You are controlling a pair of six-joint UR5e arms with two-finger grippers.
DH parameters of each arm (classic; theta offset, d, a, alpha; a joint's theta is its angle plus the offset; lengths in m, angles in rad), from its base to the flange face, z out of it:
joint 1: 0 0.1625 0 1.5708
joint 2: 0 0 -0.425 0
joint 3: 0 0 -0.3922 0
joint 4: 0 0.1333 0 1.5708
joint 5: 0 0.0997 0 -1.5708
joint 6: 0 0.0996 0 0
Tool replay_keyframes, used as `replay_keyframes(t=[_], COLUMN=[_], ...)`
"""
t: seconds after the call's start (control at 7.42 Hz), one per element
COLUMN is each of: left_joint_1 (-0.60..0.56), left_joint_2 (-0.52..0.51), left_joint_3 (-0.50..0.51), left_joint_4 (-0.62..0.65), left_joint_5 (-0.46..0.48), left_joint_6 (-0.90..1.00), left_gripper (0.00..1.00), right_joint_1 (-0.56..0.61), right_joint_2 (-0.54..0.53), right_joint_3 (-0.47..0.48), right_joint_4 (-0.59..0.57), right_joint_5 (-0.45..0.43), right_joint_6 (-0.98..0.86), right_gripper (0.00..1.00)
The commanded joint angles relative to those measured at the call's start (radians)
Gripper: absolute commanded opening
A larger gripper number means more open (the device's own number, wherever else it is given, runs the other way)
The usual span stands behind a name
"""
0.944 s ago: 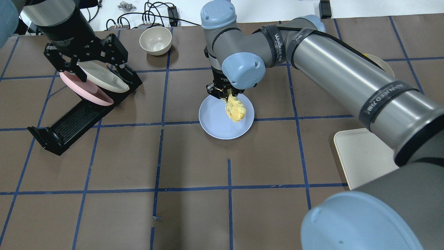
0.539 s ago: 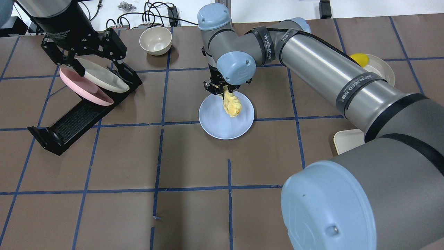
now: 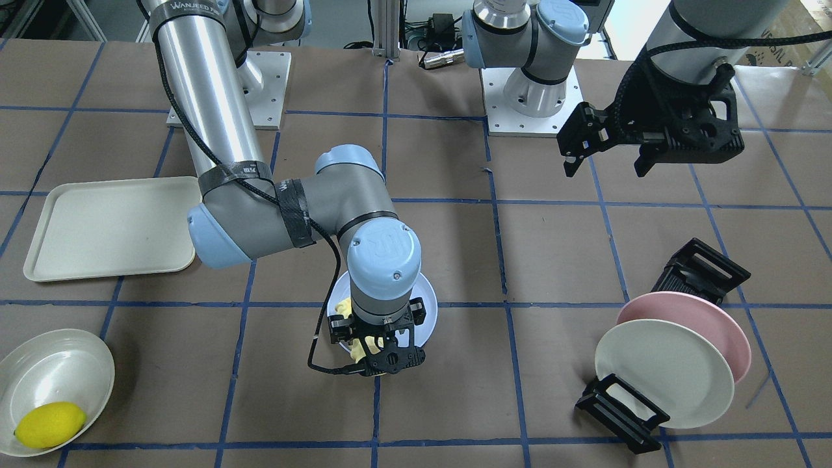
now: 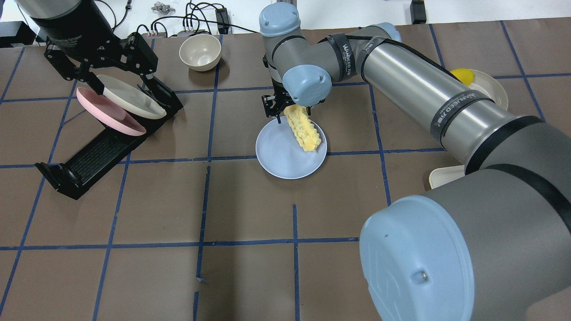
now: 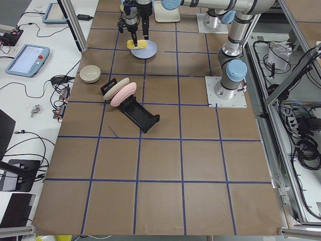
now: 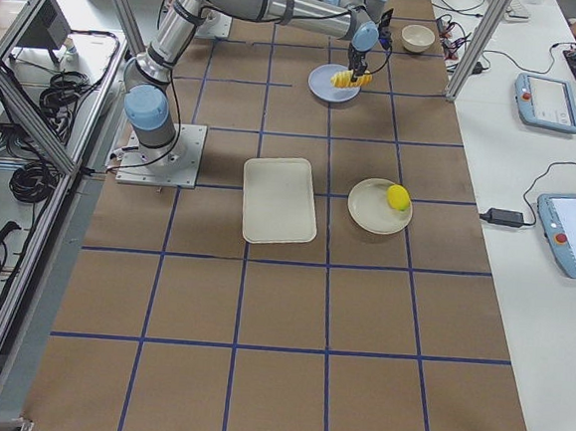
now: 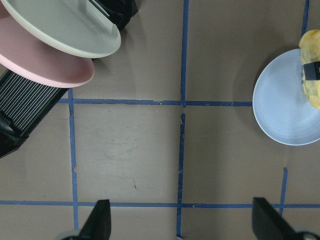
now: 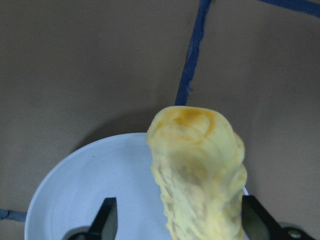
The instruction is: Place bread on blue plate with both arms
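Note:
The bread [image 4: 304, 129] lies tilted on the far right part of the blue plate [image 4: 276, 156], one end past the rim under my right gripper [image 4: 287, 111]. In the right wrist view the bread [image 8: 200, 165] sits between the fingers [image 8: 106, 220] with a gap on the left, over the plate [image 8: 100, 180]; the jaws stand wide and open. From the front, the right wrist covers most of the plate [image 3: 427, 296]. My left gripper [image 4: 102, 67] is open and empty above the dish rack [image 4: 102, 147], far left of the plate.
The rack holds a pink plate [image 4: 109, 111] and an off-white plate [image 4: 129, 96]. A cream bowl [image 4: 200, 51] stands at the back. A lemon [image 3: 49, 424] lies in a white dish [image 3: 58, 364]. A cream tray [image 3: 110, 227] lies near the right arm.
The bread hung from the shut right gripper over the plate; now the jaws are open and the bread lies along the plate. The left gripper drifted slightly up and left.

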State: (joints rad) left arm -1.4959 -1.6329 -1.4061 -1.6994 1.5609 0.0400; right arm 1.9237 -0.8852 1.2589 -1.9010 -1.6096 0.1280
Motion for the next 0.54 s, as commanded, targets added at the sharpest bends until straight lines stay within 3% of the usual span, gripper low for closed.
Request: replay_keyframes(t=[0.0,0.4], left_joint_1=[0.000,0.000], left_joint_2=[0.002,0.002], left_joint_3=[-0.002,-0.004], left_joint_4=[0.003,0.003], left_joint_5=[0.001,-0.001], left_joint_6=[0.000,0.000], left_gripper=[1.00,1.00], right_joint_1=[-0.011,-0.107], right_joint_2=[-0.042,-0.196], right_joint_3=[0.001,0.022], right_joint_4=[0.014,0.182], right_joint_5=[0.000,0.002], right_joint_6=[-0.007,-0.129], right_gripper=[1.00,1.00])
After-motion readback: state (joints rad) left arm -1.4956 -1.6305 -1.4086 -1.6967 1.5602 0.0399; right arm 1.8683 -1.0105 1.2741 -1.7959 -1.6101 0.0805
